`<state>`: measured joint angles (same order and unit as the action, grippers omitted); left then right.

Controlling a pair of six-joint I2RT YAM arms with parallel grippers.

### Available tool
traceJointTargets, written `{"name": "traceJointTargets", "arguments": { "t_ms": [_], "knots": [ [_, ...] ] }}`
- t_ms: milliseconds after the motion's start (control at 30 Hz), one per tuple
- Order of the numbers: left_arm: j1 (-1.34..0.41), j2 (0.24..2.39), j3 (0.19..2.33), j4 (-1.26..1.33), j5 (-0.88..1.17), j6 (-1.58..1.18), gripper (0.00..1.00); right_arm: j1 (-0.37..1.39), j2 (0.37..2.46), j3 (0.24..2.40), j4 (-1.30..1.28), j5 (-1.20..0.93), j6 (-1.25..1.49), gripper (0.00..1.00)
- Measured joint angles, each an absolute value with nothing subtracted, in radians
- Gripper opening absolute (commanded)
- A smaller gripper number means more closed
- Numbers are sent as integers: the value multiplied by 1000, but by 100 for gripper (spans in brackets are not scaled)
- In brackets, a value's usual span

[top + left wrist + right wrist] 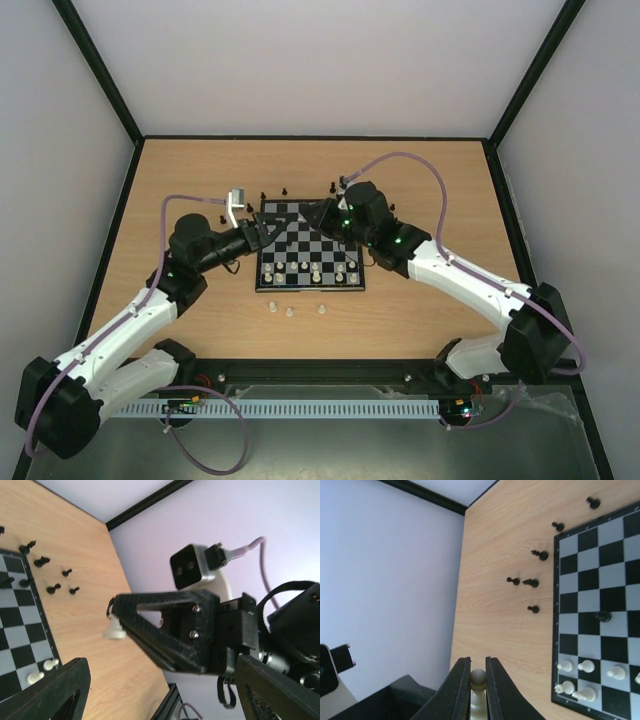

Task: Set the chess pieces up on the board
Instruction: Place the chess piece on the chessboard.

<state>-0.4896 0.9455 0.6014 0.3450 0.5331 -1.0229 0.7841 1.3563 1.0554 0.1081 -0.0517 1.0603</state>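
Note:
The board (310, 288) lies mid-table, with cream-white chess pieces (315, 268) on its near rows. My right gripper (478, 664) is shut on a white pawn (478, 677) above the board's far part, near the middle. In the left wrist view the same pawn (115, 627) sticks out, blurred, from the right gripper's tip (150, 625). My left gripper (262, 233) is open, its fingers (45, 690) spread wide on either side of the right gripper. A few black pieces stand on the board (554, 630).
Several black pieces (538, 555) lie scattered on the wood beyond the board's far edge (285, 190). Three white pieces (289, 312) stand on the table in front of the board. Black frame rails and white walls enclose the table.

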Motion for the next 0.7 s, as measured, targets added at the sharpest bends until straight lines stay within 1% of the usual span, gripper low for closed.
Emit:
{"name": "traceJointTargets", "arguments": {
  "t_ms": [333,567,700],
  "knots": [
    [-490,948,563,439,473,-1086,78,730,1375,1008,223,-226,1238,8],
    [-498,974,559,464,458,-1102,68,714,1425,1021,256,-291,1293,8],
    [-506,987,557,466,445,-1103,66,714,1451,1036,262,-314,1310,8]
  ]
}}
